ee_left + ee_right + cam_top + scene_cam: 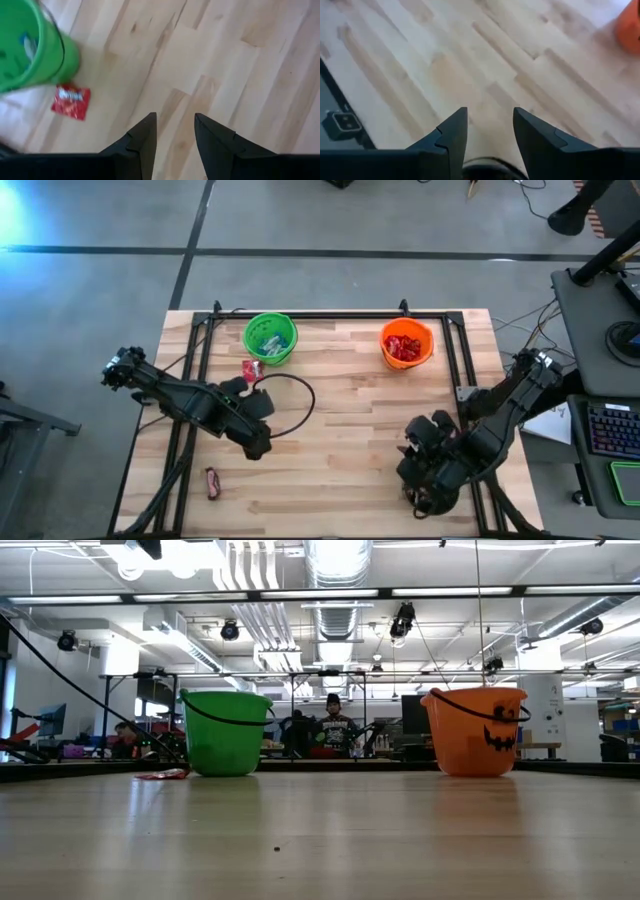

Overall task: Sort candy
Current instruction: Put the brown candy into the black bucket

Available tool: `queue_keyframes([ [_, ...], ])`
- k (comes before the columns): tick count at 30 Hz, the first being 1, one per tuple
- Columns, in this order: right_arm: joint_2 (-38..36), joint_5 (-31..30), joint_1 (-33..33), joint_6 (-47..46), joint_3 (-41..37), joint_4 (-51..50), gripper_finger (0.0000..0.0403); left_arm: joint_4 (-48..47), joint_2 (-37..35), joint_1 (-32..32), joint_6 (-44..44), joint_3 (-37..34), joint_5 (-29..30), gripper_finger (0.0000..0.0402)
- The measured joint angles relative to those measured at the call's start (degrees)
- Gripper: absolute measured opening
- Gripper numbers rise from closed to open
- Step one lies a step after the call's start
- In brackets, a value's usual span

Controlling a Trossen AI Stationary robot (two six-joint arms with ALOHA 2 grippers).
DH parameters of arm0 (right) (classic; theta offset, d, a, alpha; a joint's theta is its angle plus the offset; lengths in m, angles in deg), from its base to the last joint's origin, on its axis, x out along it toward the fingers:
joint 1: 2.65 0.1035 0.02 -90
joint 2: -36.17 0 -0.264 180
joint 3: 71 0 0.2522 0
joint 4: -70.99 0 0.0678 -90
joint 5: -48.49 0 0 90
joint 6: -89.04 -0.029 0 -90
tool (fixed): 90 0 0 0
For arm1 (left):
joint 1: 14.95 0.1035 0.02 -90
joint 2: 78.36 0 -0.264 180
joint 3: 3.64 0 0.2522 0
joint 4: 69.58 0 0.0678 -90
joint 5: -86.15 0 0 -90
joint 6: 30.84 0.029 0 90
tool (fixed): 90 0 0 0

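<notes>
Candy is mostly sorted: from above, a red packet lies on the table just beside the green bucket, and a dark bar lies alone near the front left corner. The green bucket holds light-blue sweets; the orange bucket holds red ones. The left gripper hangs over the middle-left boards, and the right gripper moves near the front right. From table height, both buckets stand upright. The left wrist view shows its fingers a little apart, holding nothing, with the red packet close. The right wrist view shows its fingers a little apart and empty. I think the next move is to pick up the dark bar.
</notes>
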Motion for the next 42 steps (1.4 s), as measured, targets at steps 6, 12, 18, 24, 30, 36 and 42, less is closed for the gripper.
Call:
queue_keyframes([
  [6, -1.3, -9.2, -2.6, 5.6, 0.0, 0.0, 0.0154, -1.5, 0.0, -0.8, -11.0, 0.0, -0.1, 0.0114],
  [12, -3.5, -10.6, -5.4, 14.3, 0.0, 0.0, 0.0162, -3.7, 0.0, -2.6, -22.0, 0.0, -1.4, 0.0114],
  [18, -6.0, -10.1, -6.3, 20.3, 0.0, 0.0, 0.0160, -7.5, 0.0, -5.1, -33.1, -0.2, -7.5, 0.0114],
  [24, -7.9, -10.0, -6.3, 24.0, 0.0, 0.0, 0.0164, -7.5, 0.0, -7.6, -41.7, -0.5, -12.9, 0.0115],
  [30, -8.5, -10.0, -6.3, 26.3, 0.0, 0.0, 0.0162, -7.5, 0.0, -8.9, -48.2, -0.7, -17.3, 0.0141],
  [36, -8.5, -9.0, -6.2, 28.4, 0.0, 0.0, 0.0164, -7.5, 0.0, -11.2, -58.1, -3.6, -24.3, 0.0176],
  [42, -8.5, -8.4, -6.2, 29.5, 0.0, -0.1, 0.0162, -4.2, 0.0, -18.3, -74.4, -11.9, -31.0, 0.0183],
])
